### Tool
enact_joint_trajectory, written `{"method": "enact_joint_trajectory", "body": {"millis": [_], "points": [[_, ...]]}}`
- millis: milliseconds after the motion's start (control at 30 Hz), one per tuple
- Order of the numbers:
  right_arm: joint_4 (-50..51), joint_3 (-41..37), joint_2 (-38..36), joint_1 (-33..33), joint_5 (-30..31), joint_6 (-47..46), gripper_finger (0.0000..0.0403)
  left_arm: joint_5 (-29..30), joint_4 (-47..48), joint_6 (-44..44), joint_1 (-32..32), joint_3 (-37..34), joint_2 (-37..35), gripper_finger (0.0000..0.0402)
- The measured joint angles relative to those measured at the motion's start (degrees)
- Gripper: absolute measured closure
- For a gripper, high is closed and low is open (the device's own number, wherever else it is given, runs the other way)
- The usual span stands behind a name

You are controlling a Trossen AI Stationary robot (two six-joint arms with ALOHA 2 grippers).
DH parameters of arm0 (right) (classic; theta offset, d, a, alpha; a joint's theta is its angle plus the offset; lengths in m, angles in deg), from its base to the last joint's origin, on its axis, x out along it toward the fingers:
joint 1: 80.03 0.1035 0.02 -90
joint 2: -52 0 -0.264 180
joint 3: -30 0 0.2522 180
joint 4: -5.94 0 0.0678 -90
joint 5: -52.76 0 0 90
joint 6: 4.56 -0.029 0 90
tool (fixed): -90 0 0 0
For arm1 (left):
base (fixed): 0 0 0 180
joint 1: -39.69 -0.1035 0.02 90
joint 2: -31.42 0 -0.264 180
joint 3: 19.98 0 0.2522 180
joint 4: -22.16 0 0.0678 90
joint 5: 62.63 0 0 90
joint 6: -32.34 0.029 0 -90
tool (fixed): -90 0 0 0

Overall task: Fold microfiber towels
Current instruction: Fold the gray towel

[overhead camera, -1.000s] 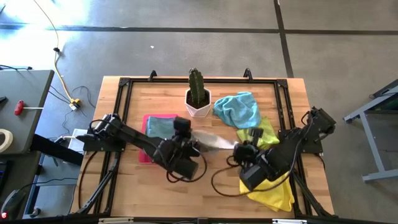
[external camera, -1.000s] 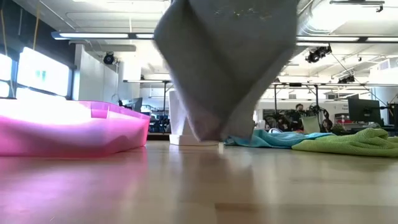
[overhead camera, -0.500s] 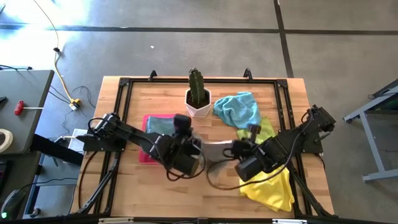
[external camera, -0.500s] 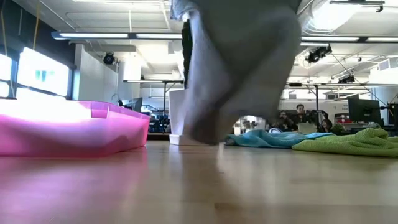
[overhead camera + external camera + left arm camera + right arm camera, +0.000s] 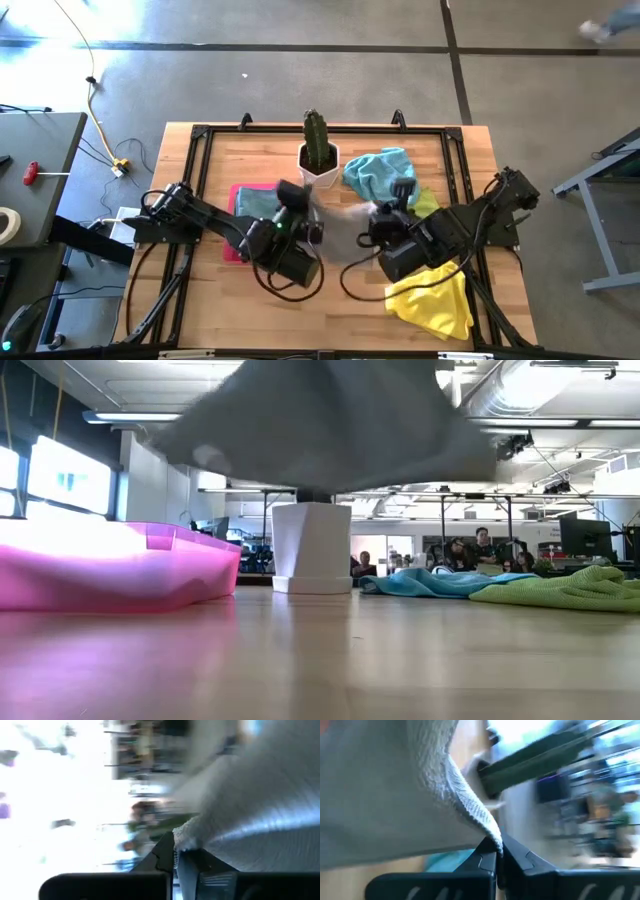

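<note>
Both arms have lifted the grey towel (image 5: 343, 222) from a hanging drape to a raised spread at frame centre. Left gripper (image 5: 176, 856) and right gripper (image 5: 498, 851) each pinch a corner; keeping equal tension should lay it flat on the worktop (image 5: 330, 305).

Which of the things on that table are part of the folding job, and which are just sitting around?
Part of the job:
- grey towel, held up off the table by both end effectors, left and right
- light blue towel
- lime green towel
- yellow towel
- pink tray

Just lying about:
- potted cactus
</note>
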State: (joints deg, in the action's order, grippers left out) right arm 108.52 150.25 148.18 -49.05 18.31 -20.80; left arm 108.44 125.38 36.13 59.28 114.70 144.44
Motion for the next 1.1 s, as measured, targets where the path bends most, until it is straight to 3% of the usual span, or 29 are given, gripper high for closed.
{"method": "enact_joint_trajectory", "body": {"millis": [67,100,233,300,367,500,633,867,967,1100], "points": [[-2.5,0.1,-0.3,-0.2,-1.9,1.4,0.0403,-0.2,-1.9,2.4,0.2,0.0,0.0,0.0401],[-3.1,0.1,-0.4,-0.3,-8.4,1.2,0.0403,-5.3,-2.5,3.0,0.6,0.0,0.0,0.0401],[-3.7,0.0,0.2,-0.6,-41.5,-4.1,0.0403,-39.8,-3.1,2.1,2.8,0.6,0.0,0.0401],[-3.9,-0.1,0.4,0.2,-49.0,-3.1,0.0403,-53.1,-3.8,3.7,3.4,0.7,0.0,0.0401],[-4.2,-0.1,0.4,1.0,-50.0,-1.5,0.0403,-57.6,-4.7,4.6,3.8,0.7,0.0,0.0401],[-2.6,-0.1,0.3,1.2,-48.5,-1.8,0.0403,-49.3,-3.6,4.4,4.0,0.7,0.0,0.0401],[0.2,-0.1,0.2,0.6,-39.5,-1.5,0.0403,-37.1,-2.1,4.4,3.1,0.7,0.0,0.0401],[1.3,-0.1,-0.2,-2.2,-25.1,6.6,0.0402,-21.4,-0.3,6.5,-2.1,0.7,0.0,0.0401],[1.2,-0.1,-0.2,-4.3,-22.0,9.8,0.0402,-16.6,0.6,7.4,-4.4,0.7,0.0,0.0401],[1.2,-0.1,-0.3,-7.3,-18.3,13.5,0.0402,-15.0,0.6,7.4,-7.1,0.7,0.0,0.0401]]}}
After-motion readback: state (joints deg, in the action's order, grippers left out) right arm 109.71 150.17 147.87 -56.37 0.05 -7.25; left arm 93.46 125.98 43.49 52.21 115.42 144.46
